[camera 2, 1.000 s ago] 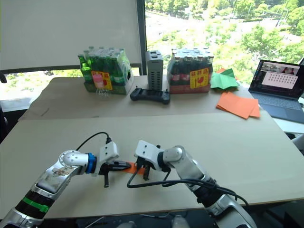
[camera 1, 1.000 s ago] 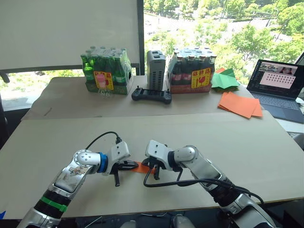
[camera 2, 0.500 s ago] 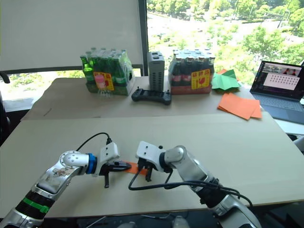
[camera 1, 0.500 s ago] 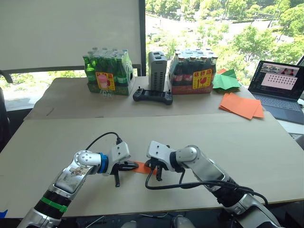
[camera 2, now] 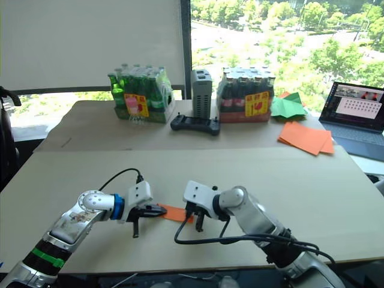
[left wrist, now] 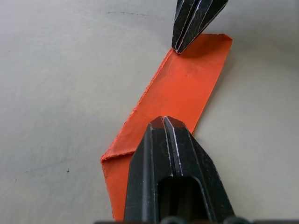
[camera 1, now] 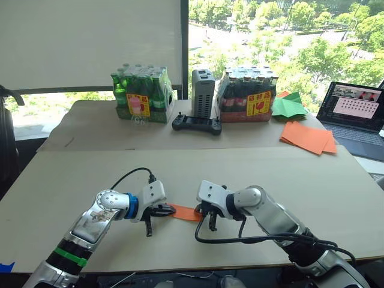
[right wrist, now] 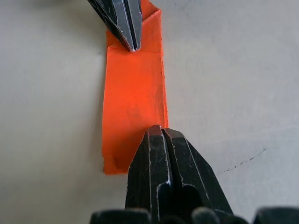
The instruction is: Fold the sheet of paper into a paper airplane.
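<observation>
The sheet of paper (camera 1: pixel 185 212) lies flat on the worktop (camera 1: pixel 312 180) as a narrow orange strip, its long axis running left to right between the two arms. The left pincer (left wrist: pixel 164 122) presses its closed tips on one end, the right pincer (right wrist: pixel 159 131), tips also together, on the other. Bare worktop lies all around; the near edge is close. One end shows a folded-over corner
</observation>
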Robot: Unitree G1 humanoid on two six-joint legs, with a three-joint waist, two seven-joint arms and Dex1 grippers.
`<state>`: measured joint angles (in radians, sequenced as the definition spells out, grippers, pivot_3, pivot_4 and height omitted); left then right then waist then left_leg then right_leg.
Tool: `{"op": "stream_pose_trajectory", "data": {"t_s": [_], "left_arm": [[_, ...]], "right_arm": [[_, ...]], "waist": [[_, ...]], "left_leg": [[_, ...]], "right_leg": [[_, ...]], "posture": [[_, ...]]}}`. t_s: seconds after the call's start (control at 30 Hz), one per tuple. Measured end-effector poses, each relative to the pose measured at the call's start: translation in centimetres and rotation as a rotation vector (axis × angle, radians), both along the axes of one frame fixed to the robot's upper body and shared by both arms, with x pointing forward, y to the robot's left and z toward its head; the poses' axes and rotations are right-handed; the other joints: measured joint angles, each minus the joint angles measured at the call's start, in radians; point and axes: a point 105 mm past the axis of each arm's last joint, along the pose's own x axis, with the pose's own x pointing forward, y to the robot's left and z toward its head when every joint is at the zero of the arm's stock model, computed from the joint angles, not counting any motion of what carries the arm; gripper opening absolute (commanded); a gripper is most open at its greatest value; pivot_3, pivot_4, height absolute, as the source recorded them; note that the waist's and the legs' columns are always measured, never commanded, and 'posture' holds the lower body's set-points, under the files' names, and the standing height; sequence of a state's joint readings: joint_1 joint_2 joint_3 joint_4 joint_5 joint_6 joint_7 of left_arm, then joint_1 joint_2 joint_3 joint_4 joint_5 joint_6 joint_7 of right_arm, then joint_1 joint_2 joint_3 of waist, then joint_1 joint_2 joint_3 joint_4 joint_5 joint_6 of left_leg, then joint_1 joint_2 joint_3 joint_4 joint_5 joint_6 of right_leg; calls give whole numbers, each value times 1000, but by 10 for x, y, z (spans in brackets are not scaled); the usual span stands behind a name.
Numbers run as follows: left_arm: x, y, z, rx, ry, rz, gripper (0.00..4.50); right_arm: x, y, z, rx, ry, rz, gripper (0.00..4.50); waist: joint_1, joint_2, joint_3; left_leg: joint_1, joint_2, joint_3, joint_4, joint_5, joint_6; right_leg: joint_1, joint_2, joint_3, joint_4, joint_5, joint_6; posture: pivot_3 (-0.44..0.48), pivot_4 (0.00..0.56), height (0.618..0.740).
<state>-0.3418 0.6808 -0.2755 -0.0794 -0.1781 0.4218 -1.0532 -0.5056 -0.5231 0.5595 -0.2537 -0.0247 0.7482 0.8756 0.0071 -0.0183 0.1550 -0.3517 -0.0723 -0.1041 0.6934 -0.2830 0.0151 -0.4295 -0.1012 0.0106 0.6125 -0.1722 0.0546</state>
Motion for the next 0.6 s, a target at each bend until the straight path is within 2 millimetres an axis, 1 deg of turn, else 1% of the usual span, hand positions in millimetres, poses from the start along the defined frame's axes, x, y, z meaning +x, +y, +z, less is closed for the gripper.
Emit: {"op": "stream_pose_trajectory", "data": {"t_s": [0.23, 0.3, 0.37, 0.4, 0.6], "left_arm": [[1, -1, 0, 3, 0, -6, 0], [1, -1, 0, 4, 0, -8, 0], [1, -1, 0, 3, 1, -11, 0], [1, -1, 0, 4, 1, -13, 0], [2, -2, 1, 2, -4, -16, 0]], "right_arm": [[-7, -21, 0, -39, 10, -48, 20], [-9, -24, 0, -43, 14, -58, 20], [-8, -25, 2, -35, 21, -73, 20], [-6, -25, 6, -17, 12, -83, 20], [-4, -17, 14, 67, 31, -110, 20]], "waist": [[6, 0, -1], [6, -1, -1], [6, -1, -1], [6, -1, -1], [-4, -1, 0]], "left_leg": [[0, -2, 0, 0, -2, 3], [0, -2, 0, 0, -2, 3], [0, -2, 0, 0, -2, 3], [0, -2, -1, 0, -2, 3], [-4, -2, 0, 0, -2, 3]], "right_leg": [[3, -3, -1, -1, -2, 3], [3, -4, -1, -2, -2, 4], [3, -4, -1, -2, -3, 4], [3, -4, -1, -2, -3, 4], [-4, -3, -1, 0, -2, 3]], "posture": [[0, 150, 699], [0, 150, 699], [0, 150, 699], [0, 150, 699], [0, 150, 699]]}}
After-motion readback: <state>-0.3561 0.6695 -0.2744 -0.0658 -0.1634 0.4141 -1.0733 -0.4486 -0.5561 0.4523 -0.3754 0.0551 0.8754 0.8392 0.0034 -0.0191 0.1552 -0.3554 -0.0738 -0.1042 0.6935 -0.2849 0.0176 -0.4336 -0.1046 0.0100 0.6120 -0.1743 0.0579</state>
